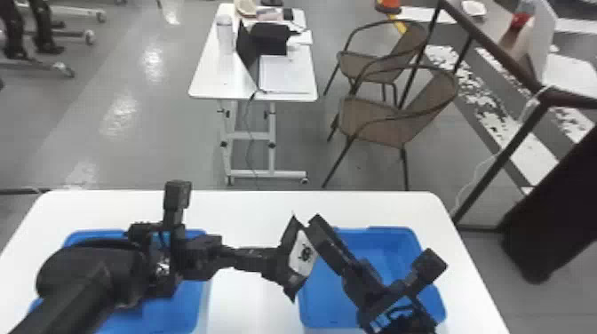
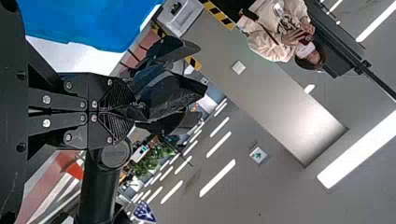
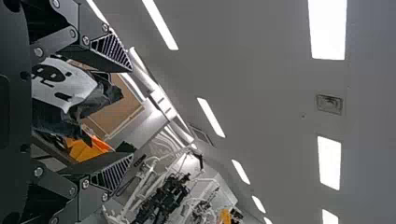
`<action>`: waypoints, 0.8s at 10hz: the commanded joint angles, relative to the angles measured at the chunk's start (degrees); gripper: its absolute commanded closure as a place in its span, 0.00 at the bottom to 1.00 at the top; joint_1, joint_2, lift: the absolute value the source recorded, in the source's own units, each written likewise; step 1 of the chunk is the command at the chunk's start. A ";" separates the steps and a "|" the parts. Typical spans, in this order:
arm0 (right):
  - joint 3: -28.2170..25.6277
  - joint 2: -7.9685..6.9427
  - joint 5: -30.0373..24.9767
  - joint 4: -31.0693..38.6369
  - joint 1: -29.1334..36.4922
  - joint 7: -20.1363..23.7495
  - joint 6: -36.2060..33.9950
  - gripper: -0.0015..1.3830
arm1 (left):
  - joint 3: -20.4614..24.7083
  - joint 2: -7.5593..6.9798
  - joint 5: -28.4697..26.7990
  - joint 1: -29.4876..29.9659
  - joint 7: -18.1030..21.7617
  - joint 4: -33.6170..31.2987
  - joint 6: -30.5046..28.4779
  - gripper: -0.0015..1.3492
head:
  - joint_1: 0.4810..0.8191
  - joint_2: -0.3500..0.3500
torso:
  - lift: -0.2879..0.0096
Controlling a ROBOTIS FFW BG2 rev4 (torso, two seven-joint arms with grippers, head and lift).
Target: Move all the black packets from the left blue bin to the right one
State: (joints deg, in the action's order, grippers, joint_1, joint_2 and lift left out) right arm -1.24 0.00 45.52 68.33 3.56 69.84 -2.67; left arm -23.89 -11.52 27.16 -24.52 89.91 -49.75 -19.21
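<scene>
Clearly, the left gripper [image 1: 280,263] is pinching a black packet [image 1: 304,253], its flat fingers closing on the thin, dark film. The packet is showing a white label with a black printed figure, and its loose edge is creasing and puckering in the right wrist view. The right gripper [image 1: 323,239] is standing open, its ribbed, wedge-shaped fingers lying on either side of the packet; whether they are touching it is hard to tell. The packet is hanging near the right blue bin [image 1: 324,302], a smooth, round-cornered plastic tub. The left arm is covering much of the left blue bin [image 1: 177,306], hiding most of its inside, and the head view's bottom edge is cutting it off.
</scene>
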 commanded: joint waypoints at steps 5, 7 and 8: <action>0.09 -0.05 -5.26 0.92 -0.75 0.39 1.09 0.82 | -0.45 0.18 0.08 -0.18 0.66 0.97 -0.74 0.90 | 0.63 0.40 | 0.97; 0.09 -0.05 -4.47 -0.13 -0.75 0.03 1.71 0.90 | 4.38 0.10 -3.08 0.61 0.66 0.97 -2.50 0.86 | 0.63 0.38 | 0.97; 0.01 -0.05 -2.89 -0.75 -0.75 -0.14 2.15 0.90 | 6.58 -0.52 -3.70 1.23 0.66 0.97 -3.11 0.59 | 0.63 0.39 | 0.97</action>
State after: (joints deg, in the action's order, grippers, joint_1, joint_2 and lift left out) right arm -1.24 0.02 41.81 67.87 2.80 69.63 -0.73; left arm -18.61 -11.76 24.01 -23.62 89.92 -48.77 -21.96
